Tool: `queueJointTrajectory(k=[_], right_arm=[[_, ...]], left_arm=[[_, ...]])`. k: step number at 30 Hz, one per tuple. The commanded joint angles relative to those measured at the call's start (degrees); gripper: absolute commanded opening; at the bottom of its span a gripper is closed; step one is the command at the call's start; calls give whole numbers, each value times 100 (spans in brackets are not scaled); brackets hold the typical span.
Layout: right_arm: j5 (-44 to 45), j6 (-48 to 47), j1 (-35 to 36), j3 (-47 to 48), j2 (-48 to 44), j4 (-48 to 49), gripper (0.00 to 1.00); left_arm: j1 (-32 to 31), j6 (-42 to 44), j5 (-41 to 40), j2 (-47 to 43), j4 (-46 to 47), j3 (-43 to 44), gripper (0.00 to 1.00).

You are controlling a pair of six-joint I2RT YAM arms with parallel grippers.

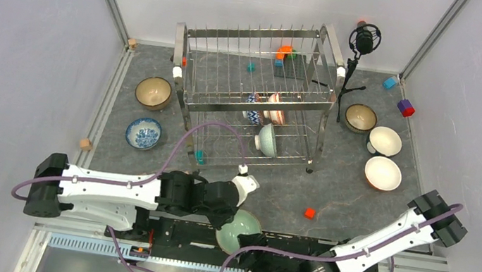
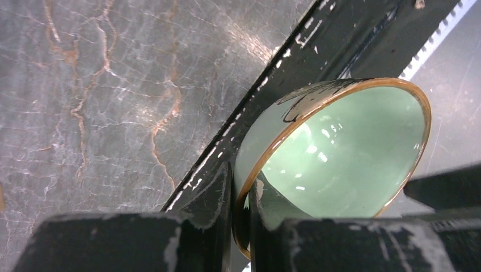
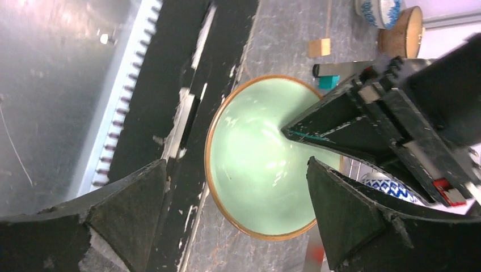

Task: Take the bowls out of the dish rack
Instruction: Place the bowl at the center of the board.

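Note:
My left gripper [image 2: 244, 209] is shut on the rim of a pale green bowl [image 2: 346, 153], one finger inside and one outside. The bowl hangs tilted over the black rail at the near table edge [image 1: 239, 230]. My right gripper [image 3: 238, 215] is open, its fingers wide on either side of the same bowl [image 3: 261, 158] and not touching it. The dish rack [image 1: 254, 74] stands at the back centre. It holds a blue-and-white bowl [image 1: 253, 108], a red-and-white bowl [image 1: 276, 109] and another pale green bowl [image 1: 267, 140].
On the table left of the rack sit a brown bowl [image 1: 154, 92] and a blue-and-white bowl [image 1: 143, 132]. To the right are a brown bowl [image 1: 360, 117] and two white bowls [image 1: 385, 140]. A black microphone tripod [image 1: 361, 46] and small blocks [image 1: 310, 213] lie around.

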Motion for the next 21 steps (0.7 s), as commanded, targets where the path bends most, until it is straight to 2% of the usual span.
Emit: queueJointTrajectory(k=[1,4,10,18,21], right_arm=[[726,758,34,513,-284,651,98],[1291,1270,-41,640,-470,973,98],[1595,2007,-689,465,-1071,1810,98],[1568,2017,-1180,-687,-1989,3621,98],[1617,2055,-1243,-1015,-2177,3799,98]], left_arm=[[-2,-543,-621,-441,267,30,2],[-6,-862,-975,-693,87,3,2],[0,-1846,-1672,-1562,-863,44,2],[-5,-2802,-2726,-2906,-2576,69,2],[-5,-3138,-3060,-3247,-3157,186,2]])
